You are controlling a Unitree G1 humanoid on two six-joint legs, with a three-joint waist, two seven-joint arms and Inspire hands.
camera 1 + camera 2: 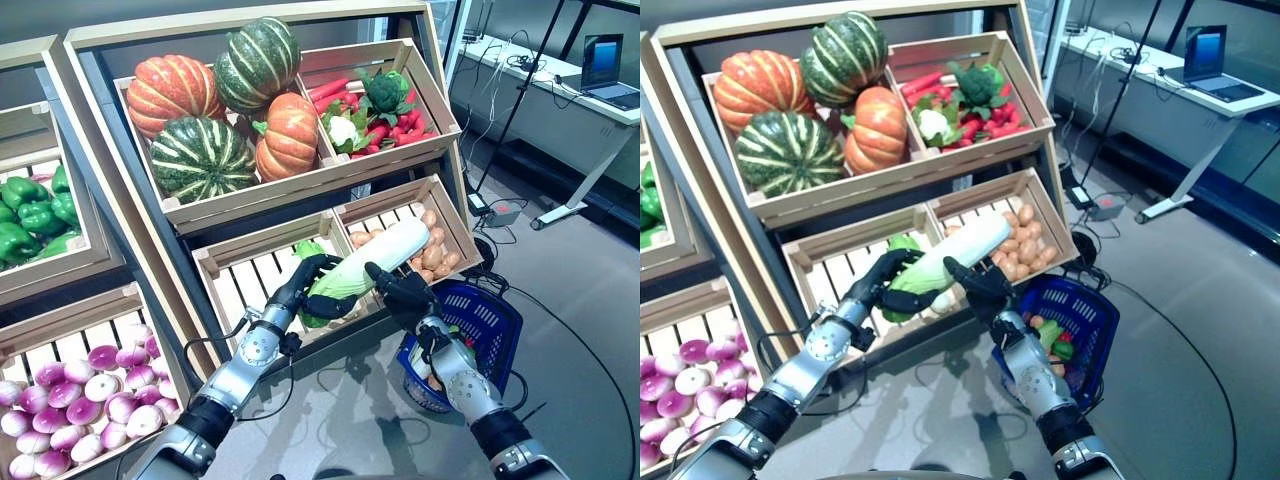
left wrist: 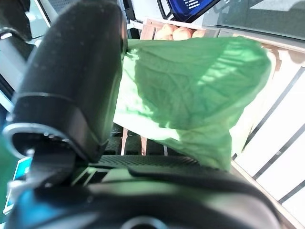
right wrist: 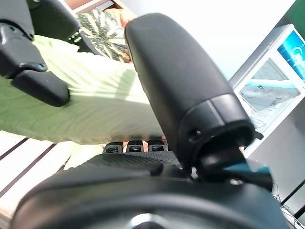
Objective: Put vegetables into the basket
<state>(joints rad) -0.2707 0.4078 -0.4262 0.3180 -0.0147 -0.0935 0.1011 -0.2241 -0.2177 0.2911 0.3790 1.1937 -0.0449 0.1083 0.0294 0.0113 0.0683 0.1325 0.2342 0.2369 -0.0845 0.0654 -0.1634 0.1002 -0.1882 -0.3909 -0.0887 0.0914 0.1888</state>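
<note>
The left hand is holding one long napa cabbage (image 1: pixel 366 265), lifted clear of the slatted crate (image 1: pixel 250 275) on the lower shelf. Nearest, the right hand (image 1: pixel 405 290) is open at the pale middle of the cabbage, not yet gripping it, as its wrist view shows. The left hand (image 1: pixel 305 285) is curling round the leafy green end, with soft leaf bulging past the thumb in the left wrist view. The cabbage is lying slanted, green end low and to the left, white end high and to the right, passing over the front edge of the potato crate (image 1: pixel 440 215). Just to the right of the right hand and lower, on the floor, the blue basket (image 1: pixel 490 330) is standing open with some vegetables already inside. To do this step well, I judge that the right hand should be closing on the cabbage and, once the left lets go, swinging it rightward alone, keeping it level enough that the leafy end is not tearing, and lowering the white end first into the basket past its handle. Farther up, striped pumpkins (image 1: pixel 215 105) and a crate of mixed vegetables (image 1: pixel 375 110) are sitting on the upper shelf.
</note>
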